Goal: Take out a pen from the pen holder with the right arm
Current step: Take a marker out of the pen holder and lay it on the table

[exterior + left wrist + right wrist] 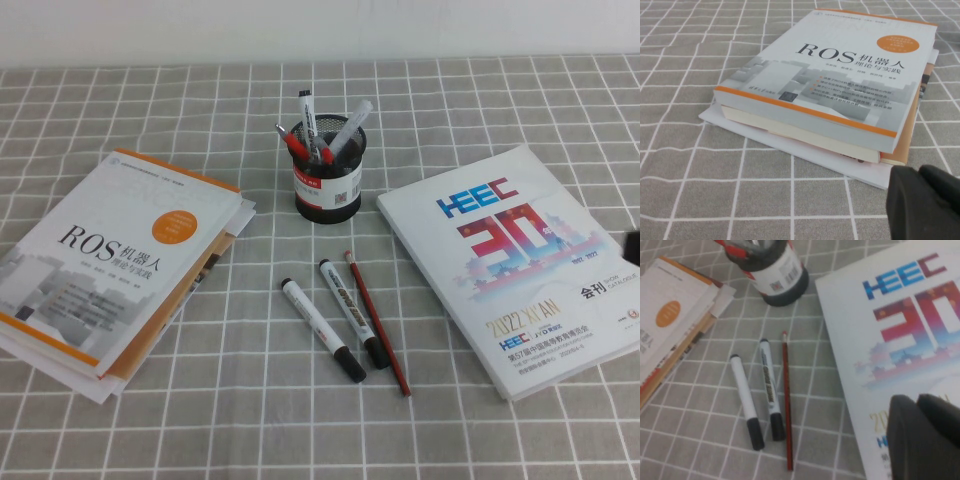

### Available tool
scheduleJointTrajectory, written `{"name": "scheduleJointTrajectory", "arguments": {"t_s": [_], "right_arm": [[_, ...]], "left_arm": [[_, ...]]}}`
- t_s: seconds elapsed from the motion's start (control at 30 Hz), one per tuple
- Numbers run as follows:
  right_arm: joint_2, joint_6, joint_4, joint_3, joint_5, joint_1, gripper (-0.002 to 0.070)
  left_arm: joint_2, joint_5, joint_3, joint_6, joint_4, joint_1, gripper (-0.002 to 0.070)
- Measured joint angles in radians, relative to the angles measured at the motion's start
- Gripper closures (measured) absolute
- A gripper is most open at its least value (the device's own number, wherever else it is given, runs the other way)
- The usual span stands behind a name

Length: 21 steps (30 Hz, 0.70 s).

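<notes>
Toward twelve o'clock on the table [120,420] stands the holder [327,175], pens [309,120] poking above its rim, handy for a pinch from above. At its four o'clock the right gripper [918,405] hovers over the catalogue [500,250], jaws closed on nothing, so opening comes first. By the book [830,85] at eight o'clock the left gripper [918,172] waits, jaws together too.

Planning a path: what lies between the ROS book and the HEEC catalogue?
High view: pen holder, two markers, a red pencil. Right gripper over the catalogue, left gripper beside the book.
</notes>
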Motion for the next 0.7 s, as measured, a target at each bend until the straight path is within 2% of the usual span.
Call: {"name": "scheduleJointTrajectory", "arguments": {"t_s": [0.17,0.33,0.43,0.57,0.7], "right_arm": [[0.135,-0.023,0.013,-0.082,-0.172,0.189,0.0688],[0.290,-0.024,-0.055,-0.134,-0.439,0.391,0.0688],[0.378,0.031,-0.125,-0.143,-0.603,0.463,0.0673],[0.496,0.254,-0.313,-0.144,-0.810,0.496,0.0556],[0.622,0.468,-0.497,-0.145,-1.065,0.498,0.0348]], "left_arm": [[0.000,0.000,0.000,0.000,0.000,0.000,0.0678],[0.000,0.000,0.000,0.000,0.000,0.000,0.0678],[0.000,0.000,0.000,0.000,0.000,0.000,0.0678],[0.000,0.000,0.000,0.000,0.000,0.000,0.0678],[0.000,0.000,0.000,0.000,0.000,0.000,0.0678]]}}
